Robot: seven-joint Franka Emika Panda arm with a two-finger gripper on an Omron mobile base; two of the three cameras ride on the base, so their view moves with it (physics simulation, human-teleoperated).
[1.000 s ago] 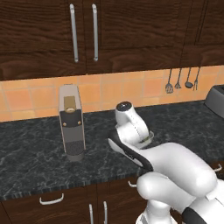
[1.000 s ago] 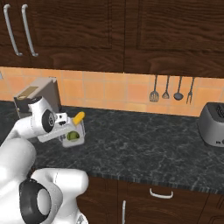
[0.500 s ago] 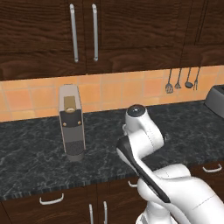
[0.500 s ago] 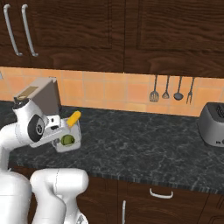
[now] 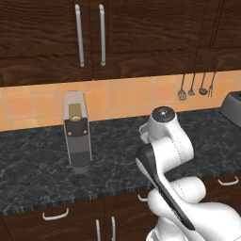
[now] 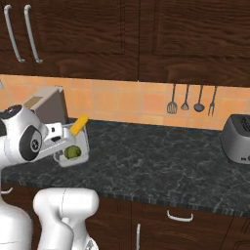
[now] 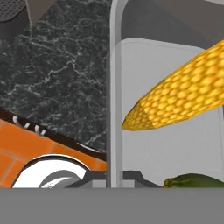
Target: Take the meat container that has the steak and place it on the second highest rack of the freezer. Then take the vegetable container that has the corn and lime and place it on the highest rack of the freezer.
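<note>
Hand view puts us right on the grip: the gripper (image 7: 114,178) is pinched tight on the rim of the vegetable container (image 7: 175,144), a pale grey tray. Inside it the corn (image 7: 179,100) lies across the tray with its pointed tip toward the gripped wall, and the lime (image 7: 192,181) peeks in at the bottom edge, close to the fingers.

Over in the right base view, the tray (image 6: 80,149) hangs roughly level at the end of the arm, lifted clear of the black marble counter (image 6: 161,168). The corn (image 6: 78,125) pokes out past the top rim while the lime (image 6: 72,153) has settled low in the tray. My read: clamping the rim is what lets the arm carry both items at once, and that level hold looks safe for the cob.

Behind the tray stands a tall grey coffee machine (image 5: 76,132), just left of the arm in the left base view. Far right on the counter sits a toaster (image 6: 236,139). Beyond that, an orange tiled backsplash (image 6: 127,102) with hanging utensils (image 6: 191,99), and dark wood wall cabinets (image 5: 94,33) above. The freezer is nowhere among these, so I'd judge the carry there lies ahead.
</note>
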